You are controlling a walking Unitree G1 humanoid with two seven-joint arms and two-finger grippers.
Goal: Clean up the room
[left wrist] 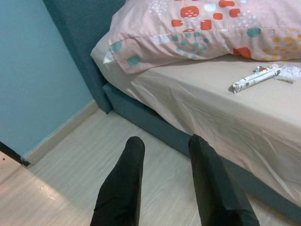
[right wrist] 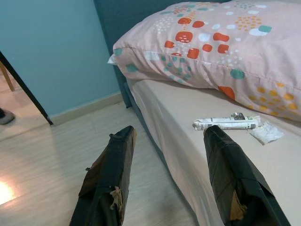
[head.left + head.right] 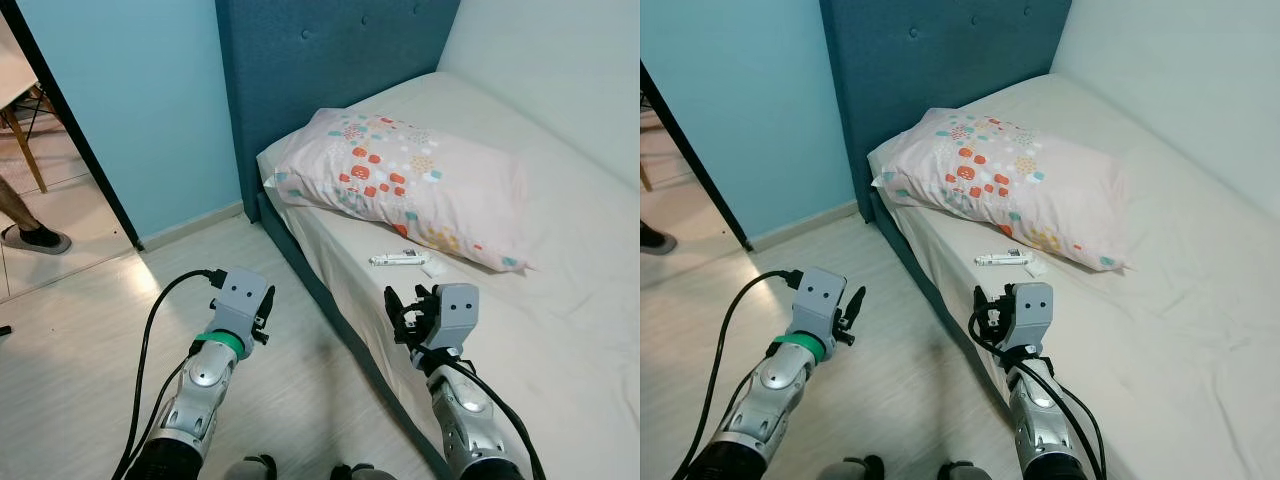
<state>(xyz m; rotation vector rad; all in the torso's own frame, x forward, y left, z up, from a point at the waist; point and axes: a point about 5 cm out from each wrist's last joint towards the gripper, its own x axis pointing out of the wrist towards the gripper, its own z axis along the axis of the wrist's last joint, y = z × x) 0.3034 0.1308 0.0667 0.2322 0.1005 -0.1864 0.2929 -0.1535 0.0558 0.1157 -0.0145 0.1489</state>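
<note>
White wrapper (image 3: 399, 258) and crumpled scrap (image 3: 434, 269) were seen on the bed (image 3: 560, 330) beside the pillow (image 3: 405, 180); probably light, crinkly, best pinched mid-length. Right tool (image 2: 171, 181) and left tool (image 1: 165, 186) were held apart, empty.

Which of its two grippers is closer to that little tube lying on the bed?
Right. The right gripper hovers at the bed's edge just short of the tube; the left gripper is over the floor, farther off.
</note>
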